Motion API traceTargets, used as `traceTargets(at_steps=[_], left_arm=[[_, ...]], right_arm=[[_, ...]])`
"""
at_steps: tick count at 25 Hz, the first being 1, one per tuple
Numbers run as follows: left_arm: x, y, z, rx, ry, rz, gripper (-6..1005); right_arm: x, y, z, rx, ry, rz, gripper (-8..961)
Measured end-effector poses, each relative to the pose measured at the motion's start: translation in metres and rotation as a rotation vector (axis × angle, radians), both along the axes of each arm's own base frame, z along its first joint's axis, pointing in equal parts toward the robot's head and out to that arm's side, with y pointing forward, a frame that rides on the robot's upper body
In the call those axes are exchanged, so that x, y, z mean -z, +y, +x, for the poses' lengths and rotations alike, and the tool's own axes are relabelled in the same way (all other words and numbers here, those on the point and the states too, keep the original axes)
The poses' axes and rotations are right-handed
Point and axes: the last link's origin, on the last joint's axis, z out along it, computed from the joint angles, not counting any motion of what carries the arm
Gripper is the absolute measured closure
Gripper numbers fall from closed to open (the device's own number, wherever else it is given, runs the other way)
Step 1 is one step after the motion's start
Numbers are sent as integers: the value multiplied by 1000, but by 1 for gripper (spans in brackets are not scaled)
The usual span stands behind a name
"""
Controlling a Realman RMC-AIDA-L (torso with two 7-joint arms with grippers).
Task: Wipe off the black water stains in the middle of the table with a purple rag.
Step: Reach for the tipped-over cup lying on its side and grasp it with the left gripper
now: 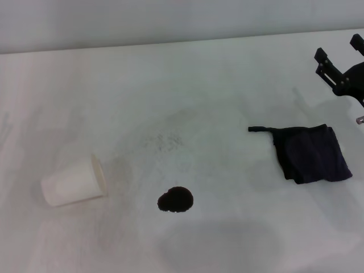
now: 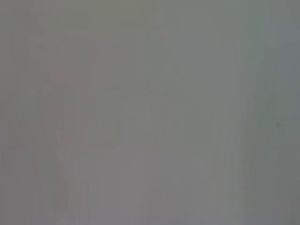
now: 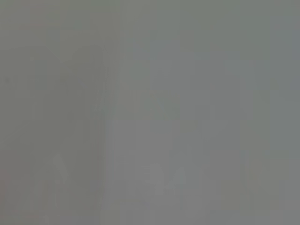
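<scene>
Writing: none legible on any item.
Right gripper (image 1: 340, 48): raised over the far right of the table (image 1: 227, 74); jaws spread apart, nothing between them.
Left gripper: out of sight.
Rag (image 1: 311, 153): flat on the table, just on the near side of the jaws, apart from them; cord tail toward the middle.
Stain (image 1: 175, 199): well to the left of the jaws, nearer the viewer.
Cup (image 1: 74, 183): on its side, farther left than the stain.
Wrist views: plain grey only.
</scene>
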Motion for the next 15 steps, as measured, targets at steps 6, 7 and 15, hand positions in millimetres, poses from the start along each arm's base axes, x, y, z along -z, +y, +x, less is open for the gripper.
traceTargets(at_steps=[6,7,15], left_arm=[[0,2,5,35,-1,-25,124],[0,3,6,49,-3,-37,124],[-38,15,21,163,4,-306,125]], right_arm=[[1,2,-1,1,1,-5,119],[1,2,-1,1,2,-5,119],[2,2,2,24,25,-12,120]])
